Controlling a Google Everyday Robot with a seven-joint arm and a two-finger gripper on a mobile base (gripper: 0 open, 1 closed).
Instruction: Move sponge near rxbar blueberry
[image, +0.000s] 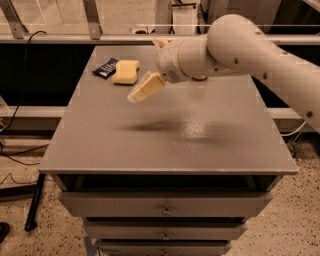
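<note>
The sponge (125, 71), a pale yellow thick block, lies flat on the grey table (165, 135) at its far left. The rxbar blueberry (106, 68), a small dark navy wrapper, lies right beside the sponge on its left, touching or nearly touching it. My gripper (145, 89) hangs in the air above the table, a little to the right of and in front of the sponge. It holds nothing and is apart from the sponge. Its shadow falls on the table's middle.
A gold-brown can (200, 77) stands at the back of the table, mostly hidden behind my arm (240, 45). Drawers (165, 210) sit under the front edge. A cable (20, 95) hangs at the left, and a rail (75, 37) runs behind.
</note>
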